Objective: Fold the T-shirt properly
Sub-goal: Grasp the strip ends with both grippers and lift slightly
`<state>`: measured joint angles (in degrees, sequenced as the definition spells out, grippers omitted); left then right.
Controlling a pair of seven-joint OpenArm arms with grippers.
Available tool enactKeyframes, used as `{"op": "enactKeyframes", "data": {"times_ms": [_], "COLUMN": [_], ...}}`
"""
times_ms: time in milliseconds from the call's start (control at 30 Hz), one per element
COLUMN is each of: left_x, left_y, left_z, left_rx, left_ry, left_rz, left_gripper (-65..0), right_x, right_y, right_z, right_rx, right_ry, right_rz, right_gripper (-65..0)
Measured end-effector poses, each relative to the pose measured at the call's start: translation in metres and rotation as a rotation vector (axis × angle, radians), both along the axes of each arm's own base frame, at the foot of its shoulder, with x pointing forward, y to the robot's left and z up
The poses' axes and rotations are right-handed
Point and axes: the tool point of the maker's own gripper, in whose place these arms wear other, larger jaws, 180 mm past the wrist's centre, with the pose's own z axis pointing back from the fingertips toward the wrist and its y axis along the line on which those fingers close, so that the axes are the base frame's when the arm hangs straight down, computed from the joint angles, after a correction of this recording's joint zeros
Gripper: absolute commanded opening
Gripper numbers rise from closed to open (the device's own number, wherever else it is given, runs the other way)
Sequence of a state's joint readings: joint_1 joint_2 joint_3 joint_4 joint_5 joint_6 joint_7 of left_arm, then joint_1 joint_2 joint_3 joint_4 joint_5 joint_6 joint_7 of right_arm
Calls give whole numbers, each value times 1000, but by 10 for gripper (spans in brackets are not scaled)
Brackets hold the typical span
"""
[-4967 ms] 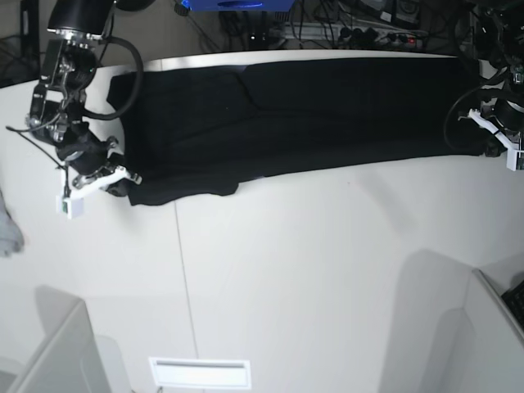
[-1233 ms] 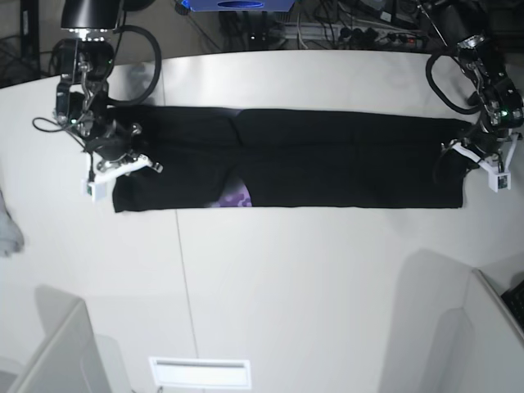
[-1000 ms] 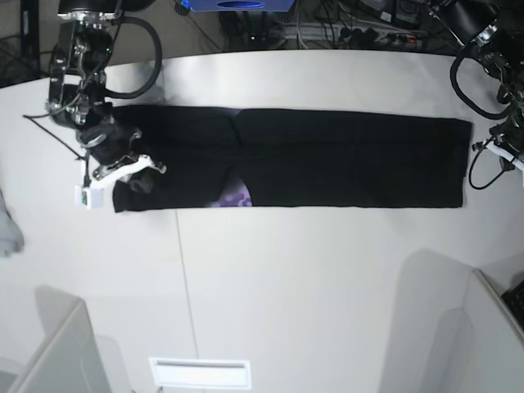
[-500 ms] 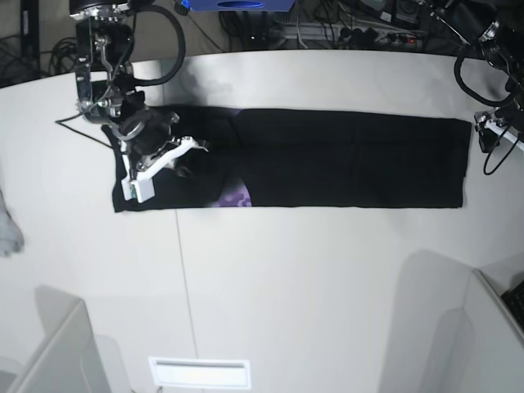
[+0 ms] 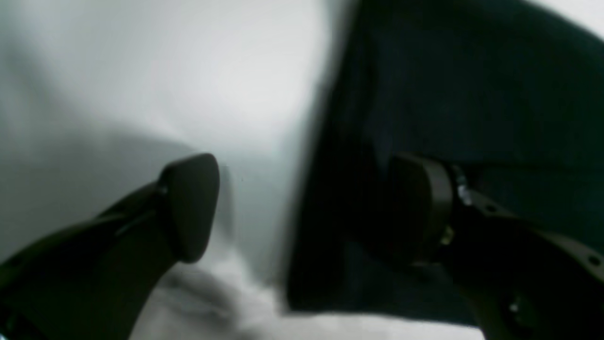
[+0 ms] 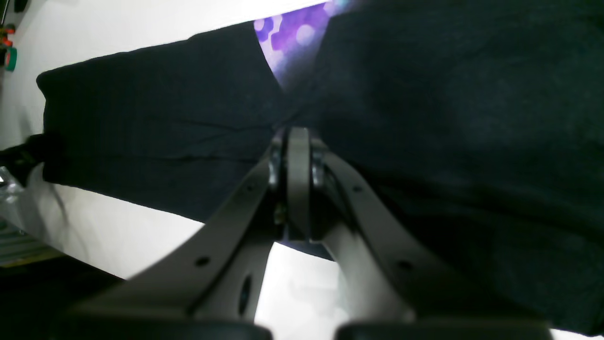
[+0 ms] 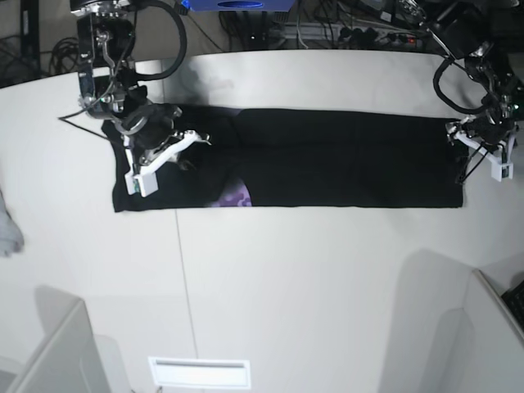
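Observation:
The black T-shirt (image 7: 344, 160) lies flat as a long folded strip across the far side of the table, with a bit of purple print (image 7: 237, 196) showing at its near edge. The print also shows in the right wrist view (image 6: 292, 42). My right gripper (image 7: 187, 155) is shut, with its tips (image 6: 298, 141) above the cloth near the strip's left part, where creases meet. No cloth is pinched. My left gripper (image 7: 460, 146) is open at the shirt's right edge (image 5: 311, 189), with one finger (image 5: 188, 208) over bare table and the other (image 5: 417, 208) over cloth.
A small pale grey cloth (image 7: 6, 229) lies at the table's left edge. Pale bin walls stand at the near left (image 7: 57, 352) and near right (image 7: 491, 327). A white slotted piece (image 7: 199, 372) sits at the near edge. Cables and a power strip (image 7: 368, 33) run behind the table.
The shirt went from a wider spread to a narrower strip. My right gripper left the strip's left end and moved inward. My left gripper let go, drew away, then returned to the right edge.

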<state>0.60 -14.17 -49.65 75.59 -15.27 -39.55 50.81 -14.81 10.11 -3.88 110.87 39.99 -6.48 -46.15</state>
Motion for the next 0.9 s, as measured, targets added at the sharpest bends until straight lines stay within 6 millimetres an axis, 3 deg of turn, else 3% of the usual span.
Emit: {"op": "enactKeyframes", "data": {"times_ms": [433, 500, 700, 900], "left_x": [18, 18, 13, 13], "left_y": [-8, -8, -9, -8], "left_z": [-6, -6, -13, -12], "left_rx": [-72, -73, -91, -89], "left_ry": [-82, -85, -74, -76], "left_rz": [29, 31, 39, 39], "left_gripper": [-132, -196, -638, -650], "right_x": [-2, -4, -7, -7], "right_y": [0, 0, 0, 0], "right_z": [-2, -2, -6, -6], "right_rx": [1, 1, 0, 0], "right_ry": [7, 9, 22, 22], "right_rz": [1, -1, -1, -2], "right_gripper": [-650, -650, -650, -650]}}
